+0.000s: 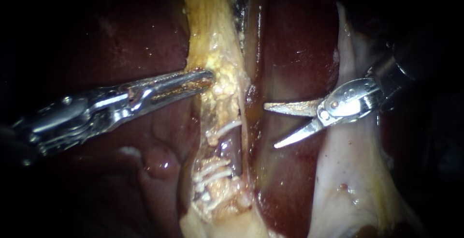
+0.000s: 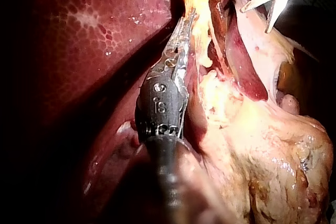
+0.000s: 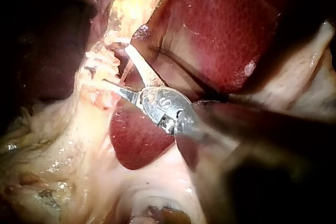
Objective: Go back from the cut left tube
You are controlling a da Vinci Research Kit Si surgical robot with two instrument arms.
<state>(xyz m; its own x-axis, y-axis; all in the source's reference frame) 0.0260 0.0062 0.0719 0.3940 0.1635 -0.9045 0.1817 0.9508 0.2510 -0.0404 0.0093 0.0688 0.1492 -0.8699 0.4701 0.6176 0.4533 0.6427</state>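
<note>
The short dark-red tube [image 1: 232,150] stands upright in the middle of the endoscope view, set in a yellow, crumbly band of fatty tissue [image 1: 208,20]. One white clip [image 1: 223,129] crosses it above and a cluster of white clips [image 1: 211,171] crosses it below. Beside it, towards the right, the right instrument [image 1: 270,126] holds its two pointed silver blades spread apart over the glossy dark-red liver [image 1: 295,49], clear of the tube and gripping nothing. On the other side, the left instrument [image 1: 210,77] has its long ridged jaws pressed together, pinching the edge of the yellow band above the upper clip. A pale whitish sheet of tissue [image 1: 348,170] lies under the right instrument's shaft.
</note>
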